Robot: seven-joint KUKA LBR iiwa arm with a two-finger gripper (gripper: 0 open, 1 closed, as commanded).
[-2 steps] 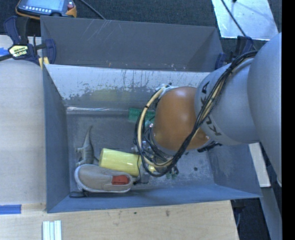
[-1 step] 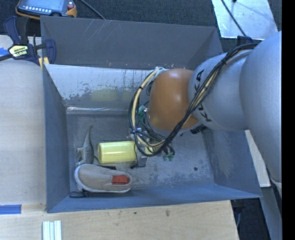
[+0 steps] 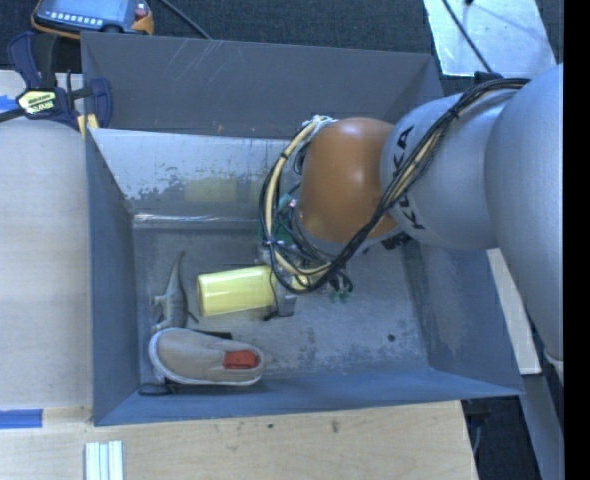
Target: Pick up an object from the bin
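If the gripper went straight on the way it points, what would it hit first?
Probably the right end of the yellow cylinder, just under the gripper; depth is unclear, so it might meet the bin floor.

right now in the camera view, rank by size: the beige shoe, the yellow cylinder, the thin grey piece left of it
1. beige shoe, largest, but only just
2. yellow cylinder, right end hidden, so these two are close
3. thin grey piece, clearly smallest
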